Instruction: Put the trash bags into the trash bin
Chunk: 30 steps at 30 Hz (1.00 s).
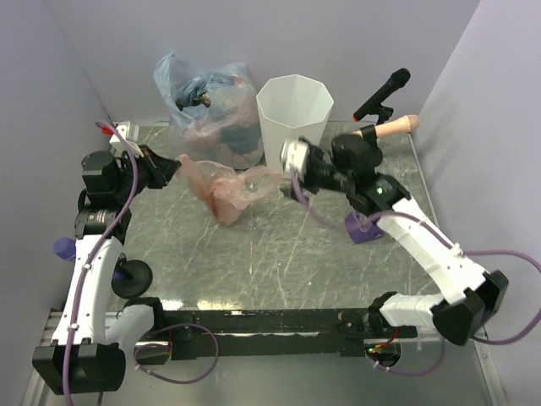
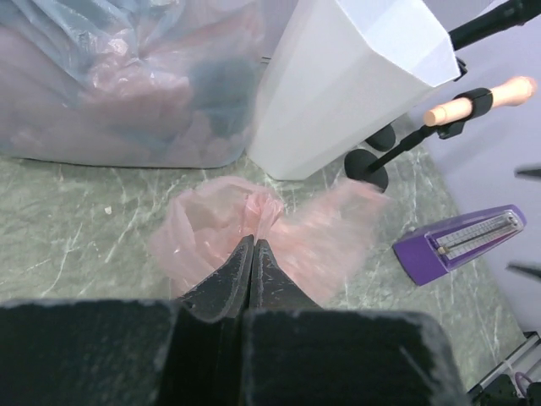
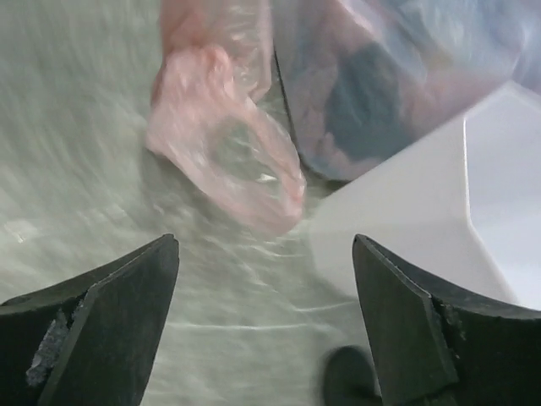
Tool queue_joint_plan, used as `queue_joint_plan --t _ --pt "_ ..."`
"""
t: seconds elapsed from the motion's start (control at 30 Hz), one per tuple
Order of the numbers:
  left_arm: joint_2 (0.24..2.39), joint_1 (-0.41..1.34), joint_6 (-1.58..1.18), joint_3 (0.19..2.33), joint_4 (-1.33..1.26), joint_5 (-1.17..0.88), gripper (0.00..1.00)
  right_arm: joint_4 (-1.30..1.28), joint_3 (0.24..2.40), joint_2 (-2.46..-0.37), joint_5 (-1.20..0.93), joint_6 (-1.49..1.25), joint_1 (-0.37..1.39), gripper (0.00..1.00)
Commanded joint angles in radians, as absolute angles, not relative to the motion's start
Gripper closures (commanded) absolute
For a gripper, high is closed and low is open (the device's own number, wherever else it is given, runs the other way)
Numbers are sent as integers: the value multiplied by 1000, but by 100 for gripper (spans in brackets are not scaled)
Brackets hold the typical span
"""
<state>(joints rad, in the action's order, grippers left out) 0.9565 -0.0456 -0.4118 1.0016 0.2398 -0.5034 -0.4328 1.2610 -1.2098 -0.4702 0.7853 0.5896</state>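
The crumpled pink plastic bag (image 1: pixel 224 190) hung above the marbled surface (image 1: pixel 279 262) at seven o'clock from the white faceted bin (image 1: pixel 294 114), pinched by the left fingers (image 2: pixel 243 269); the right fingers (image 3: pixel 144 279) stood spread, empty. Held one-sided, it might drape over the rim.

This looks like a robot test lab, not a home. Plain pale walls (image 1: pixel 254 34) box in a green stone-look table (image 1: pixel 279 262). A left arm (image 1: pixel 93 279) and a right arm (image 1: pixel 431 249) are bolted at its near edge, with purple cables (image 1: pixel 132 186). Odd things stand about: a microphone (image 1: pixel 385 91), a purple metronome (image 1: pixel 365 228), a white trash bin (image 1: pixel 294 114).
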Motion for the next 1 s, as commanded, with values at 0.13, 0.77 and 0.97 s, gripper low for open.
queue_joint_plan --t 0.13,0.77,0.97 --pt "871 -51 -505 944 221 -521 99 -540 1461 -1416 -533 -231 558 20" --pt "683 -28 -361 767 459 -933 99 -356 1755 -1825 -580 -462 607 20" --pt "687 -26 -356 750 465 -959 99 -376 1884 -1959 -537 -442 661 22"
